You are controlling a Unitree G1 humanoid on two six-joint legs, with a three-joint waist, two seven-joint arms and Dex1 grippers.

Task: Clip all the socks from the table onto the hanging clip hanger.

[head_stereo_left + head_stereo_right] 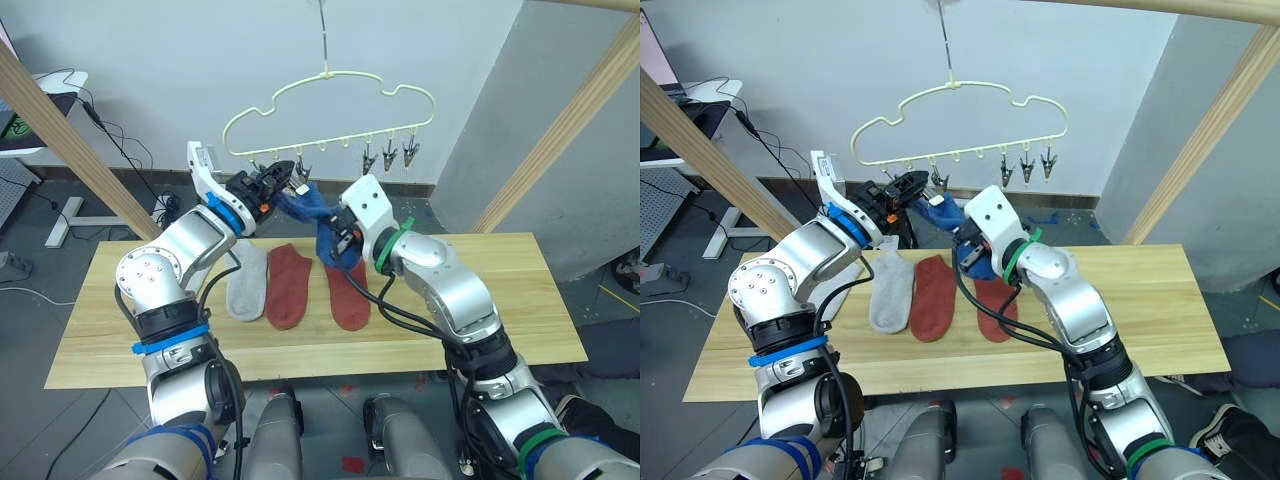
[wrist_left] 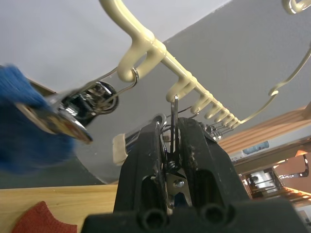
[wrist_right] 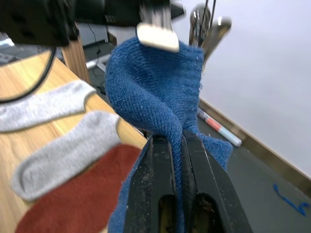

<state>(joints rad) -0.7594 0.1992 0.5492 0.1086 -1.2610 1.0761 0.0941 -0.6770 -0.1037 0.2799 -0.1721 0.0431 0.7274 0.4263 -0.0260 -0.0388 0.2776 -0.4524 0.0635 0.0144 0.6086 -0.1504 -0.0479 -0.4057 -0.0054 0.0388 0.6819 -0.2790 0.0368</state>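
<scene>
Socks are the work here, and the table (image 1: pixel 480 300) under them is the broadest thing, a long top of pale planks. On it lie a grey sock (image 1: pixel 243 283), a red sock (image 1: pixel 288 285) beside it, and a second red sock (image 1: pixel 350 293) further toward the robot's right, partly behind the right arm; the right wrist view shows two grey socks side by side. Above the table hangs the hanger (image 1: pixel 330 100), its cloud-shaped yellow wire carrying a row of small metal clips. The blue sock (image 1: pixel 312 215) is lifted off the table, draped up toward the clips near the hanger's left end. The right gripper (image 3: pixel 177 145) is clamped on that sock's fabric. The left gripper (image 2: pixel 171 141) is closed narrowly around a clip (image 2: pixel 173 160), squeezing it just beside the sock's upper edge.
</scene>
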